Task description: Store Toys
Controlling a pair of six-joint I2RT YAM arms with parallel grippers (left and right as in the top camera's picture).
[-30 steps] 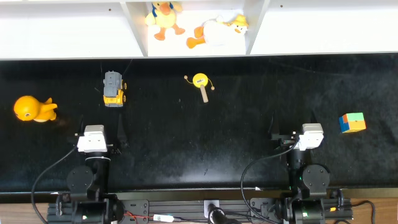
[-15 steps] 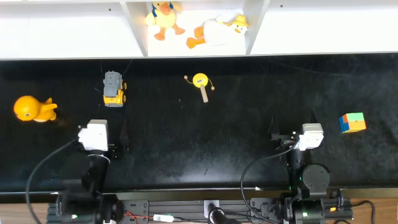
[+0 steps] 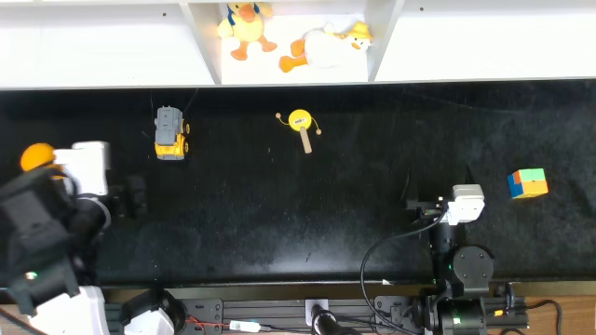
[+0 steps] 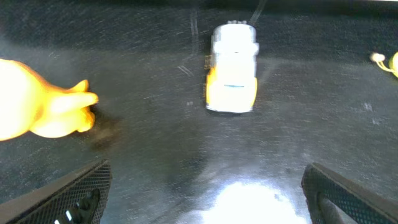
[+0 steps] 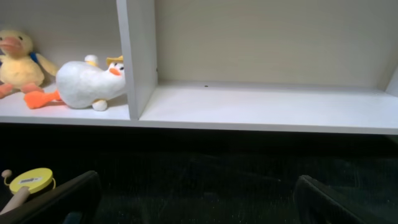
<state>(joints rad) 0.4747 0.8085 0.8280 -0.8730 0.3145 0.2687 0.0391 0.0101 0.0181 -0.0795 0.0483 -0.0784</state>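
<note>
Hovering with the fingers (image 4: pixel 74 193) of the left gripper (image 4: pixel 205 180) spread wide and empty, round orange plastic duck (image 4: pixel 37 102) off beyond one finger and yellow-and-grey toy truck (image 4: pixel 231 68) straight ahead between them, so could easily clip the duck sideways coming down off-centre, tbh.

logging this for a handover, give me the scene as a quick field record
shelf, middle compartment: yellow plush duck, white plush duck
table: orange duck, toy truck, yellow rattle, colour cube
left gripper: open, above table near orange duck
right gripper: open, facing shelf
left to store: four toys
</note>
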